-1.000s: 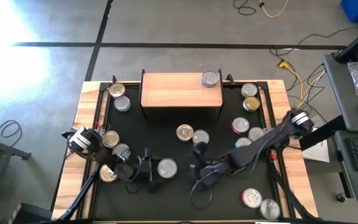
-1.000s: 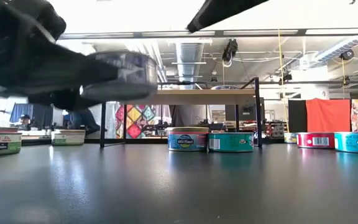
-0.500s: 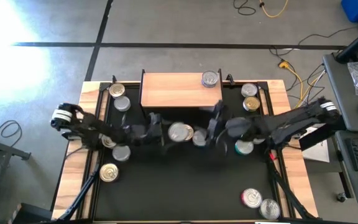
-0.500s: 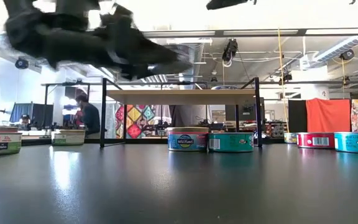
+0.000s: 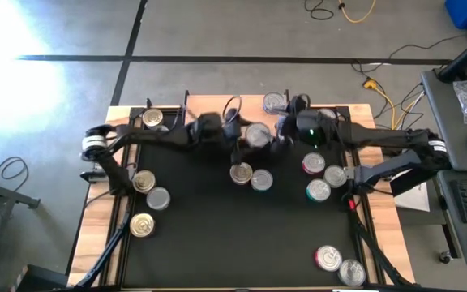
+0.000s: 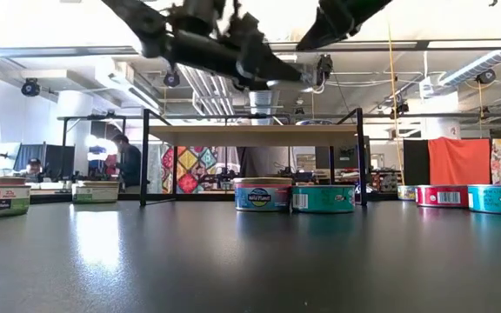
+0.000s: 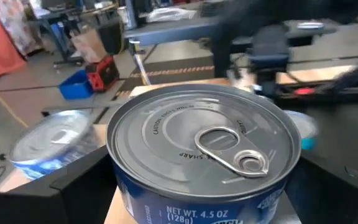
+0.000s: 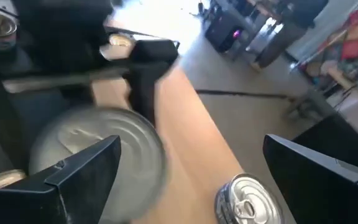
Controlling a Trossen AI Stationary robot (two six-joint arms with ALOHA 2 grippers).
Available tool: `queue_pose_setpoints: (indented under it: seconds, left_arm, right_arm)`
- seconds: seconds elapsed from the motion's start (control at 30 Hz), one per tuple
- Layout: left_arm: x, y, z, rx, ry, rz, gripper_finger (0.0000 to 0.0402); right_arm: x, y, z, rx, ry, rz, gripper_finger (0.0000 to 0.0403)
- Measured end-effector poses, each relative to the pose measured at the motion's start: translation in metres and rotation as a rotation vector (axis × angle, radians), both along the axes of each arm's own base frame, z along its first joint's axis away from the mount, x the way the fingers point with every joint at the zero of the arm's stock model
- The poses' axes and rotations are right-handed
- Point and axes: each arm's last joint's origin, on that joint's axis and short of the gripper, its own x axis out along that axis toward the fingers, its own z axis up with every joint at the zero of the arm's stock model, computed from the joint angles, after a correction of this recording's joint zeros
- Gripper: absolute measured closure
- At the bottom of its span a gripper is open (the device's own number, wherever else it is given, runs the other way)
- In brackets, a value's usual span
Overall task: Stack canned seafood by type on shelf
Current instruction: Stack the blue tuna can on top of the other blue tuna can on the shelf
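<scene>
Bright overhead glare, motion-blurred arms (image 5: 177,136), sharp silver lid (image 7: 204,146) close-up.

Blue-labelled silver-lidded can (image 7: 204,155) upright above the wooden shelf (image 5: 205,109); 1 can (image 5: 274,102) stands on it

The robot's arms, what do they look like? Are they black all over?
Mostly. Both arms are thin, dark and jointed, and each has a white band near its elbow: left arm, right arm. The left gripper and right gripper end in flat, blocky black fingers.
</scene>
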Motion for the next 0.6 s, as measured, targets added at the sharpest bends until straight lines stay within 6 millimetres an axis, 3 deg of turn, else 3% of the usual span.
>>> queue_pose_setpoints:
  seconds: [0.2, 0.37, 0.47, 0.6]
  left_arm:
    - [0.022, 0.040, -0.002, 0.002, 0.024, 0.029, 0.0027]
    - [0.036, 0.058, -0.002, -0.012, 0.039, 0.013, 0.0023]
    - [0.042, 0.064, -0.005, -0.018, 0.060, 0.017, 0.0023]
    - [0.047, 0.069, -0.010, -0.025, 0.073, 0.023, 0.0022]
  right_arm:
    - [-0.001, -0.035, 0.000, 0.057, 0.058, -0.051, 0.0019]
    - [-0.004, -0.050, -0.009, 0.113, 0.085, -0.009, 0.0030]
    - [-0.005, -0.056, -0.012, 0.172, 0.075, 0.017, 0.0068]
    - [-0.008, -0.063, -0.013, 0.234, 0.050, 0.010, 0.0151]
